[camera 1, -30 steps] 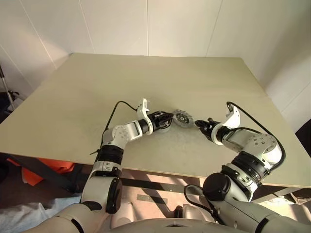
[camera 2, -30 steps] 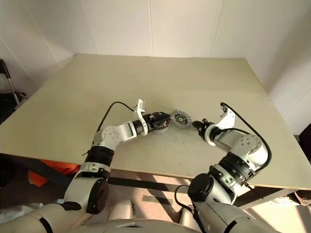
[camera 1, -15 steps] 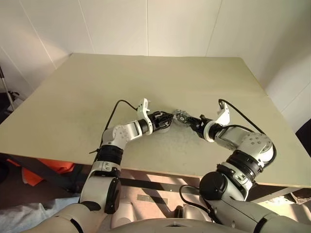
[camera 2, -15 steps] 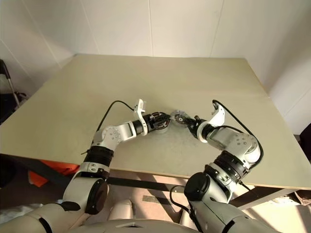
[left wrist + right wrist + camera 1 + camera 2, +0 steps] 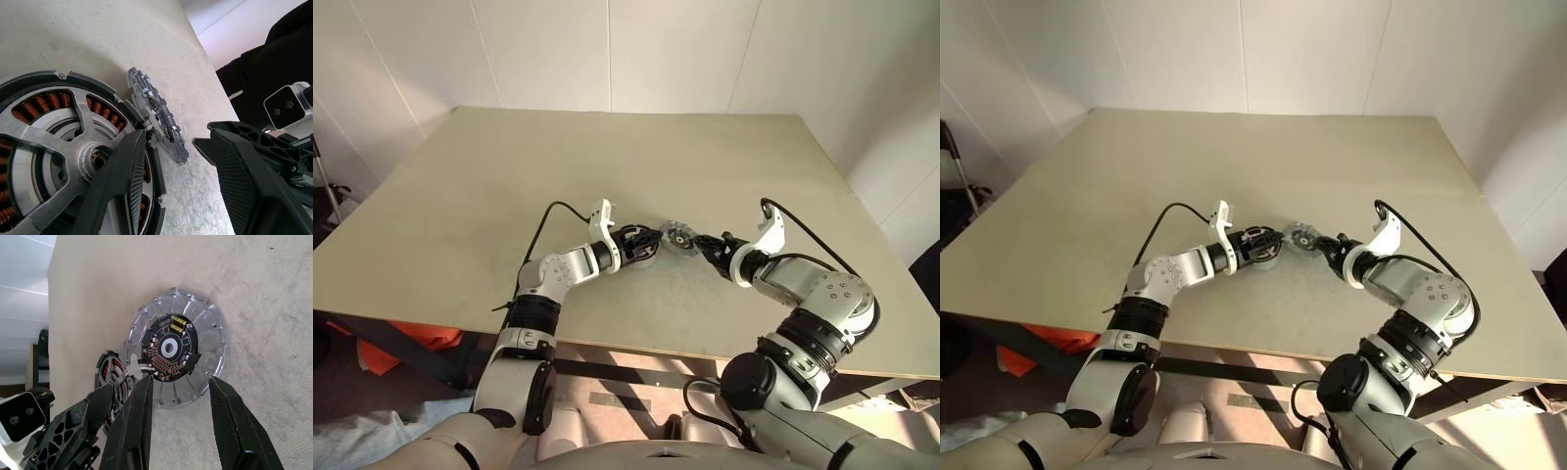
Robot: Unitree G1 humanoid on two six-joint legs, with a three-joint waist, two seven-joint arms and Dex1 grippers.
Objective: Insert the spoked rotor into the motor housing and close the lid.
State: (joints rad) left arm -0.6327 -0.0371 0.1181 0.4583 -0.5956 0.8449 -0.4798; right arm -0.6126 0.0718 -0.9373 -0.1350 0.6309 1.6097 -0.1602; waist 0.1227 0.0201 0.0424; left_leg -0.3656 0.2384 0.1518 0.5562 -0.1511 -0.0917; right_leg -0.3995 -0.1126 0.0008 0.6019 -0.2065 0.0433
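The motor housing (image 5: 44,105) lies on the table, its copper coils showing between the silver spokes of the spoked rotor (image 5: 29,137) that sits in it. My left gripper (image 5: 644,241) is open, with one finger (image 5: 122,171) lying over the housing's edge and the other beside it over bare table. The lid (image 5: 200,333) stands tilted, its far edge leaning on the housing and its circuit-board face turned to my right gripper (image 5: 181,382). That gripper is open, and its two fingertips straddle the lid's near edge. The lid (image 5: 677,233) lies between both grippers.
The parts sit in the near middle of a wide beige table (image 5: 607,137), with bare surface all around. White walls stand behind and to the sides. An orange object (image 5: 421,338) lies on the floor under the table's near left edge.
My right gripper has moved left, up to the lid. The lid has stayed tilted up against the housing. My left gripper stayed at the housing.
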